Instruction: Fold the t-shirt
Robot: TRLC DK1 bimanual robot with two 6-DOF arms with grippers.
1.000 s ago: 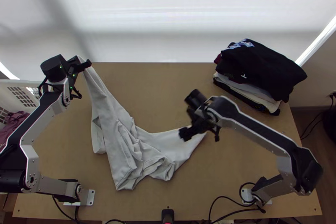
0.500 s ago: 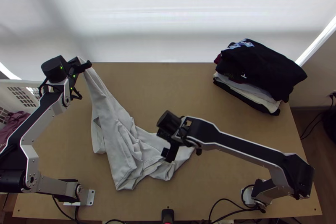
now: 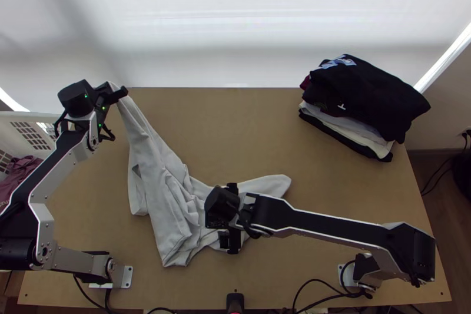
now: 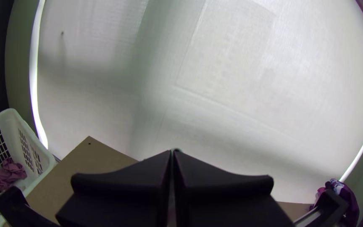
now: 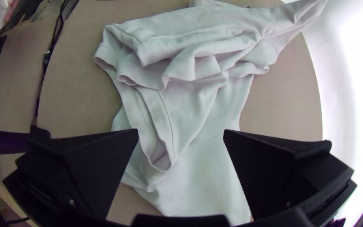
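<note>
T-shirt (image 3: 168, 190): pale grey, laid bunched and creased on the table (image 3: 235, 131), toward the near left; one end is drawn out in a long narrow strip to the table's far left corner, and a smoother part is spread toward the table's middle.
Left gripper (image 3: 121, 93): held at that far left corner; the strip's end is pinched between the fingers (image 4: 122, 180), which are pressed together.
Right gripper (image 3: 234, 218): held over the t-shirt, between the bunched part and the smoother one; its fingers (image 5: 269, 168) are spread wide, and a hemmed opening in the cloth is seen between them.
Pile (image 3: 368, 96): dark and light clothes, stacked at the table's far right, with a black one on top.
Basket (image 3: 17, 115): white, set at the table's left edge, with purple cloth (image 3: 22, 169) held in it.
</note>
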